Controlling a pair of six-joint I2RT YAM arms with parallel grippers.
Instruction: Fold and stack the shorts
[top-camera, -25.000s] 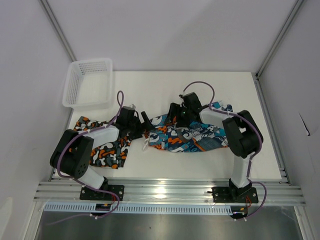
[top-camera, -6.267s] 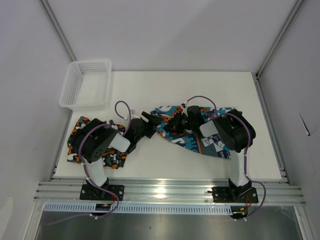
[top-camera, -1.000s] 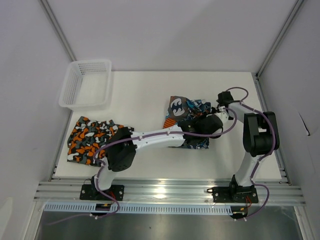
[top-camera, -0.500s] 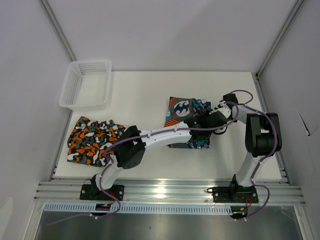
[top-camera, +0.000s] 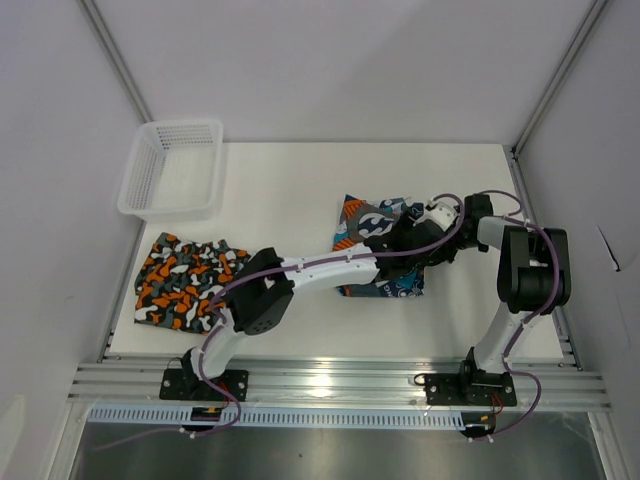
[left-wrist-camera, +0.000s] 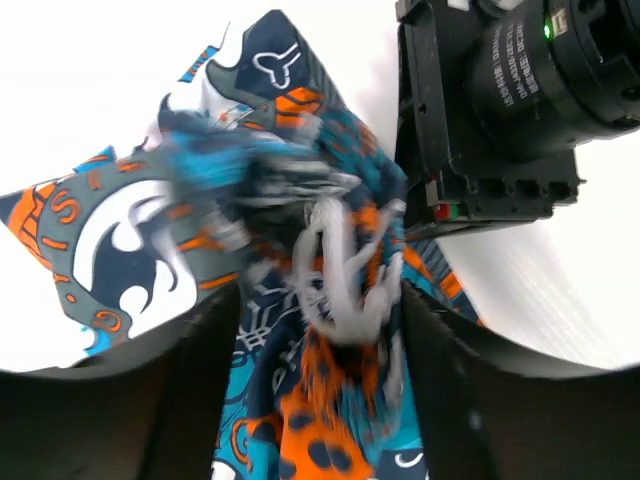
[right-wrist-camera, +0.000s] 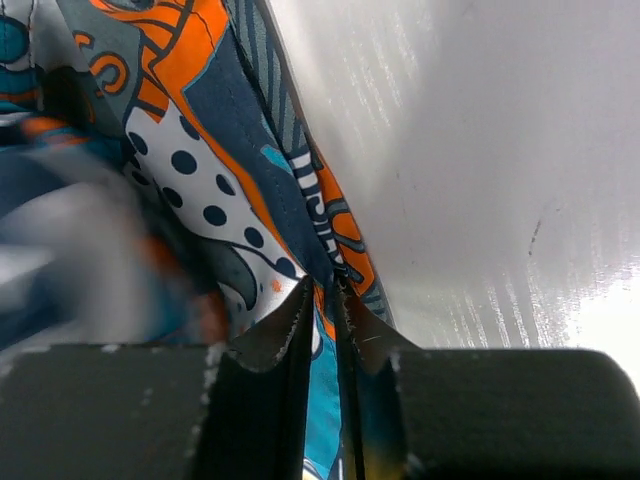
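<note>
Left arm reaches far across, left gripper (left-wrist-camera: 315, 310) spread wide over the teal-print shorts (top-camera: 365, 222); right arm doubles back, right gripper (right-wrist-camera: 322, 300) nipped onto their right hem.

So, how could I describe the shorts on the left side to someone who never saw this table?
Start from the white table and go to its near left corner, just in front of the white mesh basket. The shorts lying flat there carry an orange, black, grey and white camouflage print, while the other pair is mostly teal-blue.
</note>
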